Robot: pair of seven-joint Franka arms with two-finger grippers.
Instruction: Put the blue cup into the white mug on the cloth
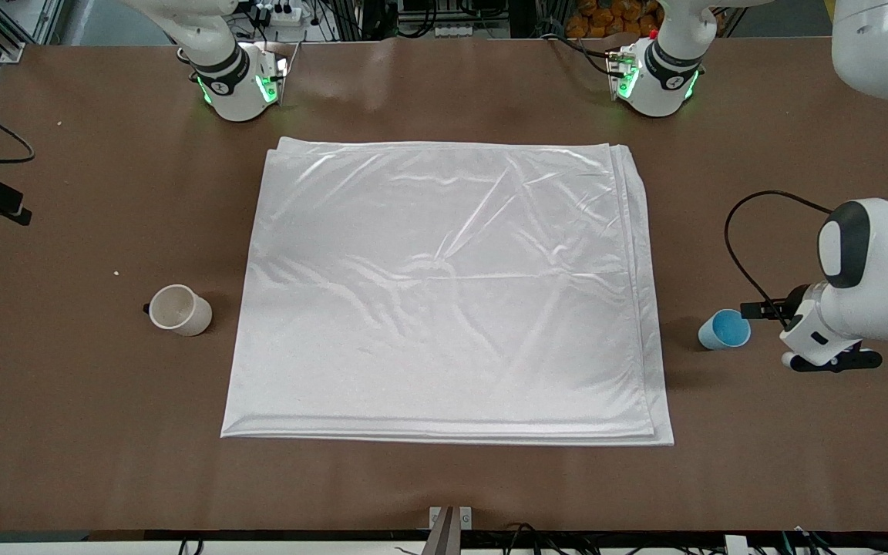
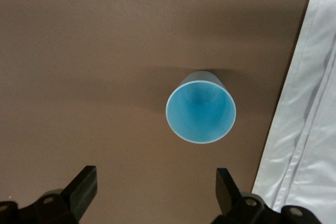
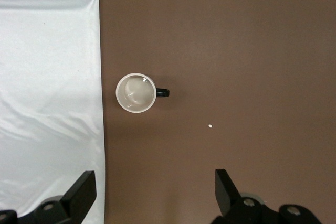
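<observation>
One blue cup (image 1: 724, 330) at the frame's right, one white mug (image 1: 179, 310) at its left, one cloth (image 1: 448, 289) in the middle, two robot arms, one brown table (image 1: 89, 432) under everything

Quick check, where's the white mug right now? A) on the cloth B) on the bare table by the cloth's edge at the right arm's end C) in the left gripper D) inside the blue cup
B: the white mug stands on the bare table beside the cloth, touching nothing.

No readable text or labels anywhere.
</observation>
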